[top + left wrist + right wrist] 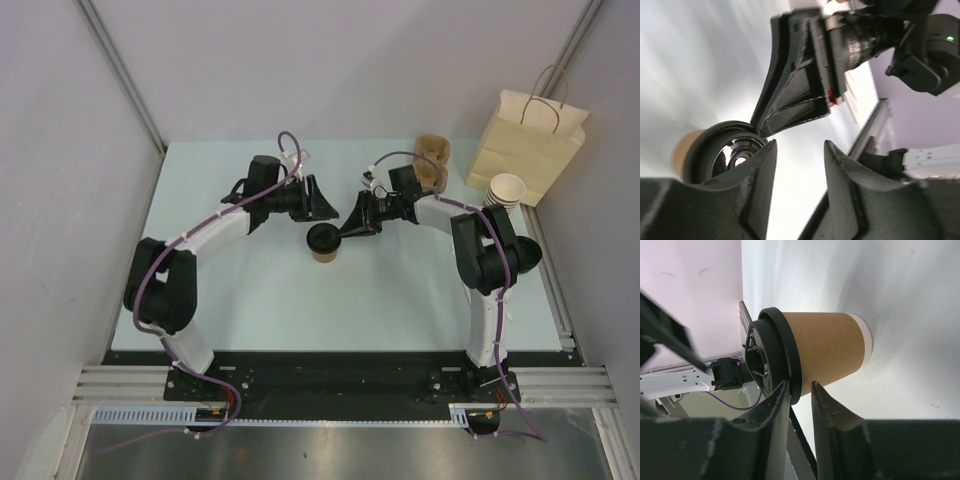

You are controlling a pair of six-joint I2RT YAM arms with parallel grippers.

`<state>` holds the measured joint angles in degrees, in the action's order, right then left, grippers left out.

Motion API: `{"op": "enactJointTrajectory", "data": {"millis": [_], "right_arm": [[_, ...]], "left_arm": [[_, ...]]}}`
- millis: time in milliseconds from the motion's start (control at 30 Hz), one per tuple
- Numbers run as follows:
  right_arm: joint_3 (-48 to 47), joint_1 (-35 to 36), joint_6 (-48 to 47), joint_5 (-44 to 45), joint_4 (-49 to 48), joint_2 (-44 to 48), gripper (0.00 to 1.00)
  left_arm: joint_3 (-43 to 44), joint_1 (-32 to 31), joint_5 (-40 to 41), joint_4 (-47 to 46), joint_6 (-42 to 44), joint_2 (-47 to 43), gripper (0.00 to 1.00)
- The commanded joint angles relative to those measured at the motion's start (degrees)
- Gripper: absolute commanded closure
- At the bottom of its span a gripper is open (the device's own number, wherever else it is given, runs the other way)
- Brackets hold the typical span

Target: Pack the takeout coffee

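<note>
Takeout coffee [323, 243]: frame centre, upright on surface [300, 310]; probably light, thin-walled, crushable.
Hold: paper wall below lid [772, 355], gently.
Left gripper [800, 145]: apart, empty.
Right gripper [799, 387]: slightly apart, astride lid rim.

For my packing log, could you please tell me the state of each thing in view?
Brown kraft-paper coffee cup: upright, lidded.
Black plastic lid: on the cup.
Tan paper bag with twisted handles: standing, cup not inside.
Stack of white-lined paper cups: nested, upright, unlidded.
Brown moulded cup carrier: visible wells empty.
Left hand: open, empty.
Right hand: fingers astride the lid's rim, grip unclear.
</note>
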<state>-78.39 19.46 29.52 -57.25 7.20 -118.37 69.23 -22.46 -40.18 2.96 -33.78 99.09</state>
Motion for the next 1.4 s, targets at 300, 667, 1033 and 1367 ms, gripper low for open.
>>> {"op": "enactJointTrajectory", "data": {"millis": [300, 667, 1033, 1367], "right_arm": [[1.13, 0.31, 0.89, 1.27, 1.41, 6.74, 0.67], [1.13, -1.01, -1.66, 1.71, 5.01, 8.24, 0.64], [1.13, -1.80, -3.24, 2.68, 6.77, 9.03, 0.63], [1.05, -2.85, -2.71, 2.06, 5.63, 8.59, 0.63]], "left_arm": [[4.95, -0.22, 20.31, 31.04, 22.62, -12.96, 0.43], [8.11, -7.15, 32.18, 32.72, 13.57, -8.21, 0.50], [12.95, -8.39, 34.38, 34.04, 9.08, -1.36, 0.54], [12.42, -8.66, 34.56, 35.10, 8.47, 1.63, 0.62]]}}
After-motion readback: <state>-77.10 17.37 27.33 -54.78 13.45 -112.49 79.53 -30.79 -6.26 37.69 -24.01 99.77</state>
